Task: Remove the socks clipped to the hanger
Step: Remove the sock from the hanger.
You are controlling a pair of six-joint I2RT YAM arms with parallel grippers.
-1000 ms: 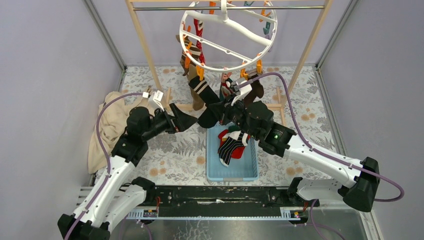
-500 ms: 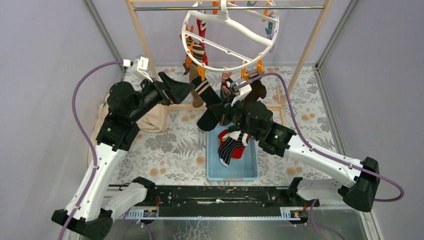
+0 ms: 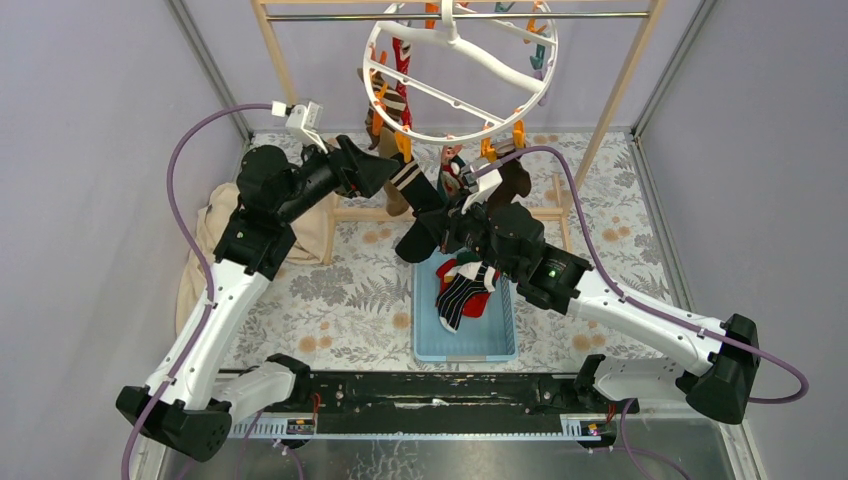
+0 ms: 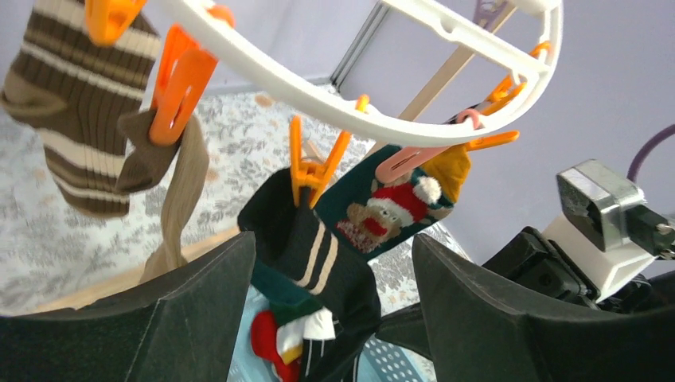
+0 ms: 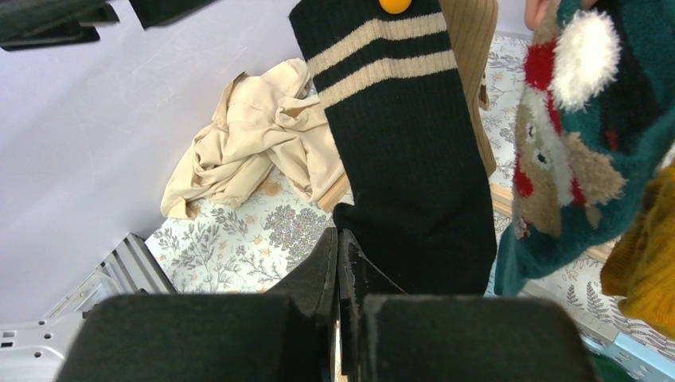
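Note:
The white ring hanger [image 3: 497, 65] hangs from the rack bar, with several socks clipped under it by orange clips. A black sock with beige stripes [image 3: 408, 183] hangs from an orange clip [image 4: 312, 171]. My right gripper [image 3: 428, 238] is shut on its heel. My left gripper [image 3: 388, 172] is open beside the sock's clipped top, with the sock [image 4: 318, 255] seen between its fingers [image 4: 199, 310] but farther off. A teal bear sock [image 4: 390, 208], a brown striped sock [image 4: 79, 135] and a mustard sock [image 5: 645, 278] also hang.
A blue basket [image 3: 423, 335] under the hanger holds several removed socks [image 3: 462, 290]. A beige cloth [image 3: 212, 250] lies at the left. The wooden rack frame [image 3: 285, 80] stands behind, its base bar crossing the floral mat.
My left arm has risen and moved forward, from beside the beige cloth up to the black sock's clip under the hanger. The right arm and the sock have stayed put.

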